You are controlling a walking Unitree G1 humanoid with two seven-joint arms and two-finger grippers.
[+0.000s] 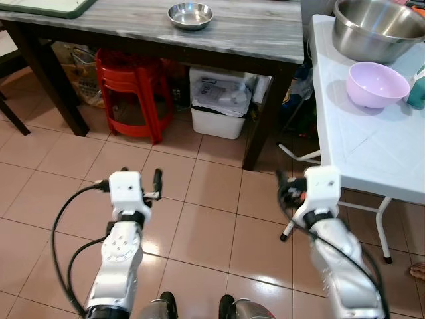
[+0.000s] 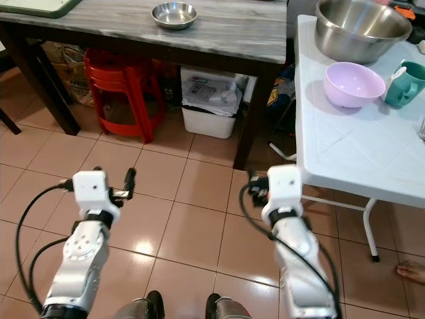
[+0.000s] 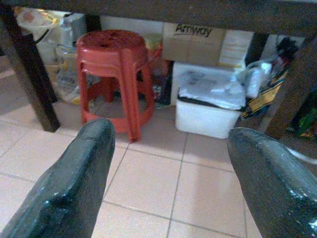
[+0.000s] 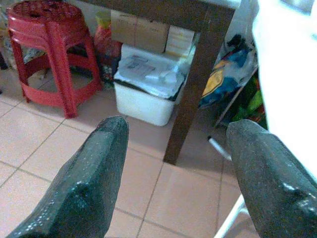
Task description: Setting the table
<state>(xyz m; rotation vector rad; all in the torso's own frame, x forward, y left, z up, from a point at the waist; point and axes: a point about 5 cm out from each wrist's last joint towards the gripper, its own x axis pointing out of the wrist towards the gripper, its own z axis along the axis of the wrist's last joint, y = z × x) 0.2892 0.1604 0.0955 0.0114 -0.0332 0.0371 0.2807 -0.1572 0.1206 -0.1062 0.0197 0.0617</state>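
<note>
A small steel bowl (image 1: 190,15) sits on the grey wooden table (image 1: 259,33) ahead. To the right, a white folding table (image 1: 372,146) carries a large steel bowl (image 1: 378,30), a lilac bowl (image 1: 376,84) and a teal mug (image 2: 404,84). My left gripper (image 1: 157,181) hangs low over the tiled floor, open and holding nothing; its fingers (image 3: 74,183) point at the space under the grey table. My right gripper (image 1: 282,183) is also open and empty, low beside the white table's near left edge, its fingers (image 4: 89,183) spread wide.
Under the grey table stand stacked red stools (image 1: 133,93), a white bin (image 1: 219,106) lined with a bag and a cardboard box (image 3: 193,42). A dark table leg (image 1: 265,126) stands between the tables. A person's foot (image 2: 412,271) shows at the right edge.
</note>
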